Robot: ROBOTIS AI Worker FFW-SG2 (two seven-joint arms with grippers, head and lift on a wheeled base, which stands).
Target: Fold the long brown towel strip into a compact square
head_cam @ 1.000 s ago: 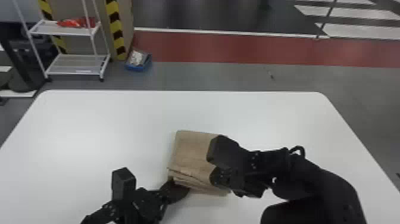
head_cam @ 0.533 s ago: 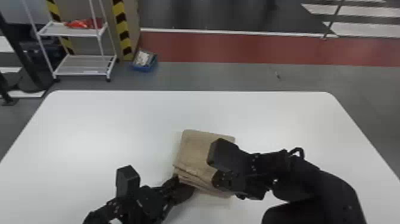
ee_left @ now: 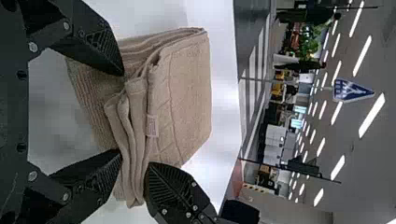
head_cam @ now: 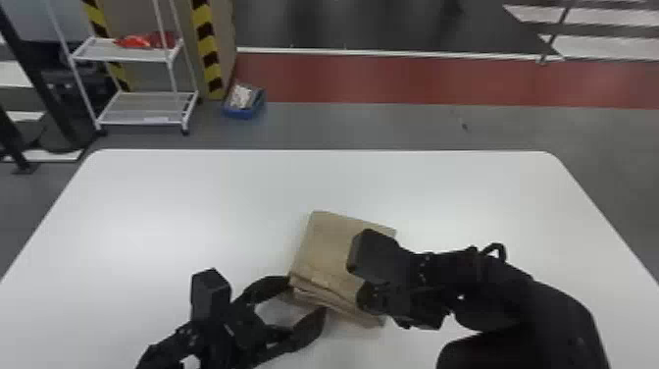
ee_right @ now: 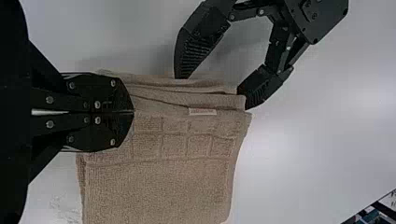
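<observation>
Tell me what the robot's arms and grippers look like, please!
The left gripper and right gripper are black, with pointed fingers, ridges and round silvery screws. The left arm is black too. So is the right arm, chunky and rounded, with a little black loop.

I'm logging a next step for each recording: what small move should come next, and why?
I'd probably ease the left gripper back from the towel: its fingers stand apart at the layered near edge, and the towel already lies folded compactly. The right gripper, shut at the towel, could wait.
</observation>
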